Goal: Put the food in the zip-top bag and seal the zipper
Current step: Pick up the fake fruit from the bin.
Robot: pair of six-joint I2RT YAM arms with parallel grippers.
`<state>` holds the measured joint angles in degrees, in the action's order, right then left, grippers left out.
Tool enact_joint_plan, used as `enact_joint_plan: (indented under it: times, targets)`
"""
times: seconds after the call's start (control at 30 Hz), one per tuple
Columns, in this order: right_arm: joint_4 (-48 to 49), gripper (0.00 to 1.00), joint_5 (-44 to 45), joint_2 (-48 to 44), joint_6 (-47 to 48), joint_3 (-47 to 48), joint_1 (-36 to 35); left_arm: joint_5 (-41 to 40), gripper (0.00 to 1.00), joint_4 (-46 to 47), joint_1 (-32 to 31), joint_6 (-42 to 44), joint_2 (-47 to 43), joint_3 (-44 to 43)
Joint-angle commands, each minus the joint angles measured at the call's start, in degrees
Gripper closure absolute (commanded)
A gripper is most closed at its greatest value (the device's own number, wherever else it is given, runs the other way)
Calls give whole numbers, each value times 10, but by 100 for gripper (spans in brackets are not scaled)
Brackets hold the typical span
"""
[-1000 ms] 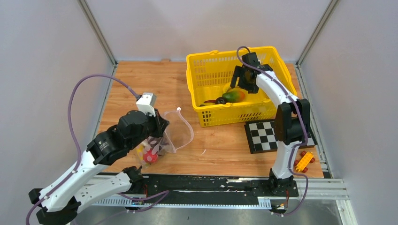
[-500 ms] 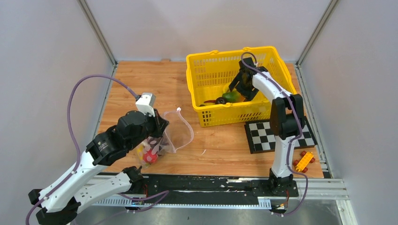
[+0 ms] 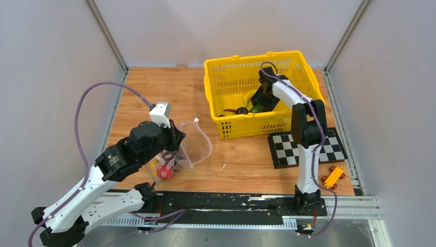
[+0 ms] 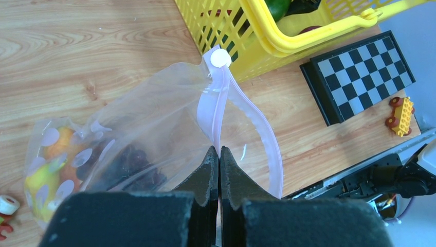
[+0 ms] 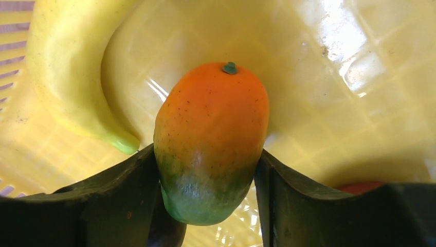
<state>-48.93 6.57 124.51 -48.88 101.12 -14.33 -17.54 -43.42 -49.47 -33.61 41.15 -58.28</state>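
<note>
The mango is orange-green, the basket yellow, the board black-white chequered.

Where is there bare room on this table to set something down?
Bare wood: far-left, between the wall and the yellow basket; and centre, between the zip-top bag and the checkerboard. Crowded: the basket, with right hand on the mango; near-left, left hand pinching bag.

The top camera sits high at the near side and looks down and forward over the whole table from far off. The left wrist camera looks along the left gripper, close to the bag. It also takes in the basket, checkerboard and car, all shared with the top view. The right wrist camera faces the basket floor past the right gripper, so near that the mango fills the middle of the frame. With the top view it shares only the basket's inside.
</note>
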Motion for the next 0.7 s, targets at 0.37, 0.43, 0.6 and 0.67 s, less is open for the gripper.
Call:
enact_joint_plan:
  times: [0.37,0.43,0.6,0.67]
  targets:
    - [123,82,10,-189,105,-119,-1,9,100,38,-1,-3,8,-5]
    - [144,83,8,-235,120,-138,-1,10,100,39,-1,-3,9,-4]
    - [231,84,-30,-350,159,-212,-1,15,100,45,-1,-7,10,1]
    - [285,82,-68,-400,177,-250,-1,16,100,49,-1,-8,11,3]
